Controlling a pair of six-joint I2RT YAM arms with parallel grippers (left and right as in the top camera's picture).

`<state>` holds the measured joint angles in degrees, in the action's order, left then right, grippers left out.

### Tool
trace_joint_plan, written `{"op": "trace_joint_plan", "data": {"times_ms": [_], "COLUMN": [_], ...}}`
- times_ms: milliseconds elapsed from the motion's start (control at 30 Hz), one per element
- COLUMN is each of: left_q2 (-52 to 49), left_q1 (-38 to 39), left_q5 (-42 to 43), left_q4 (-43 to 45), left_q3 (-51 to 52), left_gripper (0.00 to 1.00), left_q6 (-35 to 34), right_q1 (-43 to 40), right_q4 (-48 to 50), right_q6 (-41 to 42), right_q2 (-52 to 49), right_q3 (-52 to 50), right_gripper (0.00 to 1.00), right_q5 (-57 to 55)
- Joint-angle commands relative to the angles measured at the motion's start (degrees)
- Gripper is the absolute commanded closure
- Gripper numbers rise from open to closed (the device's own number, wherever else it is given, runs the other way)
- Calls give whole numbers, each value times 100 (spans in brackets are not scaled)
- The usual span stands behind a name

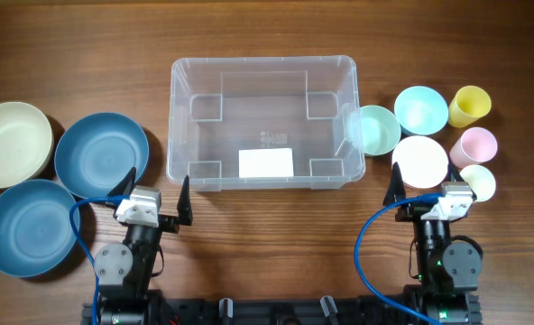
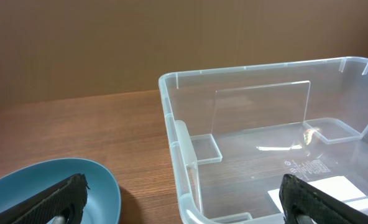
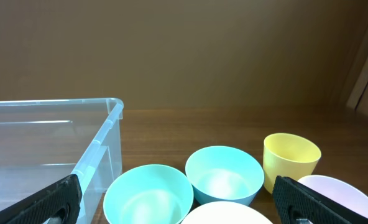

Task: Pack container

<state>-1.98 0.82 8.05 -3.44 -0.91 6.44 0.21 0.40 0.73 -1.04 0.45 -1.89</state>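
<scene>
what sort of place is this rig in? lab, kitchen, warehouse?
Most likely a lab test bench, not a kitchen: a wood table against a plain brown wall, the empty bin centred, and plastic bowls and cups laid out beside it.

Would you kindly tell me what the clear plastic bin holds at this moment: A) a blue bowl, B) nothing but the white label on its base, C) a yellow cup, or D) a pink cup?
B: the clear plastic bin shows only its white label on the base; the blue bowls sit outside it on one side, the yellow cup and pink cup on the other.
</scene>
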Motion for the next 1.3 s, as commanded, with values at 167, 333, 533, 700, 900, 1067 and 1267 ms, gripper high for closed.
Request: {"op": "trace_joint_plan", "data": {"times_ms": [167,333,533,700,900,1067,1267], "left_q2": [2,4,4,4,-116,-719,-2277], "left_q1": [46,46,42,39,39,39,39], "left_q5": [92,92,44,-111,-361,-791,-1464], "left_q4": [4,2,319,273,111,-686,-2411], "left_q3": [55,55,52,-15,-789,-2090,-3829], "left_gripper": [0,0,0,0,0,0,0], "left_q6": [85,85,85,-234,-586,-518,-173], "right_q1": [-17,-17,-17,-17,-17,-17,-17], "right_q4": [17,17,17,17,17,17,17], "right_q6": [-59,-59,-59,-57,-57,-57,-57], "right_q2": [24,24,24,24,24,24,24], "right_q3": [-15,-15,-15,-15,-15,-15,-15], "right_gripper": [0,0,0,0,0,0,0], "right_q5": [72,72,72,72,72,72,72]}}
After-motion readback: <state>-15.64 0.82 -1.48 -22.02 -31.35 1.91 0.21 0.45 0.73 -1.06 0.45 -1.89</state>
